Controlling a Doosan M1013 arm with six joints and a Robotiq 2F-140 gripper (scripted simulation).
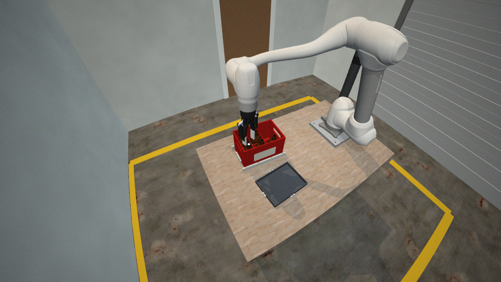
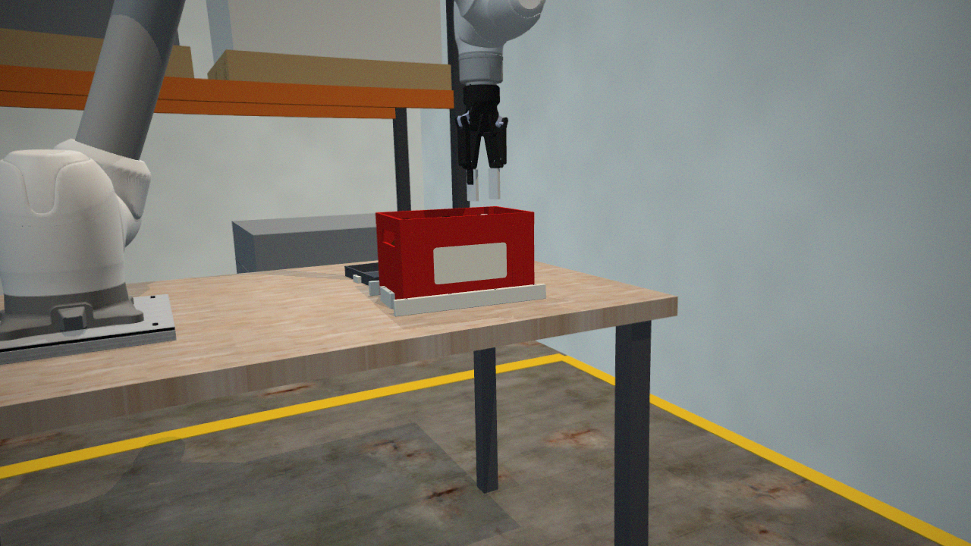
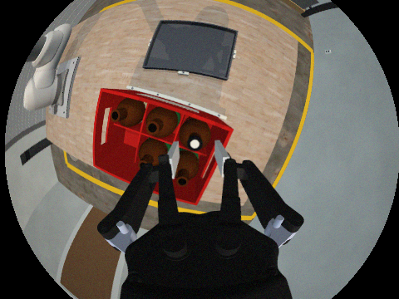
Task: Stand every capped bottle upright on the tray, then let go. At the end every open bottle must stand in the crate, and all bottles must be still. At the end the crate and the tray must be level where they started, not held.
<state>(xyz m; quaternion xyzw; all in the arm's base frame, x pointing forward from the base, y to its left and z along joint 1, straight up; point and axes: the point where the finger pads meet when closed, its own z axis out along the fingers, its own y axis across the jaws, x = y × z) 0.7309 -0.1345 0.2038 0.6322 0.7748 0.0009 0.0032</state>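
A red crate (image 1: 260, 145) stands on the wooden table and holds several brown bottles standing upright in its cells. One bottle has a white cap (image 3: 194, 143); it stands in a corner cell on the tray side and also shows in the top view (image 1: 247, 144). The other bottles show open dark mouths (image 3: 115, 115). The dark tray (image 1: 281, 183) lies flat in front of the crate with no bottle on it. My gripper (image 3: 196, 149) (image 2: 484, 193) points straight down, its fingertips just above the crate rim, roughly over the capped bottle. The fingers are partly open with nothing between them.
The crate sits in a pale grey bracket (image 2: 468, 299) near the table's far edge. The robot base (image 1: 345, 122) stands at the table's other end. A grey box (image 2: 302, 240) and an orange shelf (image 2: 224, 91) stand behind the table.
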